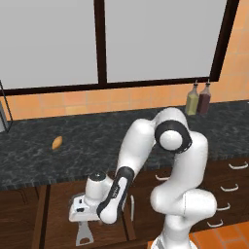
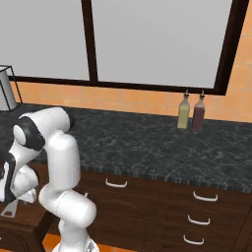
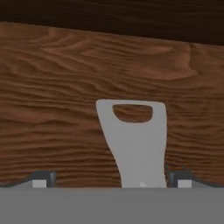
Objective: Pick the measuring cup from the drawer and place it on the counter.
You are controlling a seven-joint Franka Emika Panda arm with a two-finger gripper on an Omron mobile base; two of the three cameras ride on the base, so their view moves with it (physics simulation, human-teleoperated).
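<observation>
Down low, the gripper [image 3: 112, 183] sits inside the open drawer [image 1: 58, 214], its fingertips [image 3: 41, 179] spread wide either side of the measuring cup [image 3: 133, 144] handle, not visibly pinching it. Farther back, the counter [image 1: 87, 141] carries a small orange lump [image 1: 57, 142] and two bottles [image 1: 198, 99] far right.

drawer [image 1: 53, 209] open below counter [image 1: 73, 155] near edge, left | measuring cup [image 1: 83, 234] in drawer, under gripper [image 1: 81, 214] | orange lump [image 1: 57, 142] on counter, left | two bottles [image 1: 199, 99] far right, by wall | stacked drawers [image 1: 228, 189] right
</observation>
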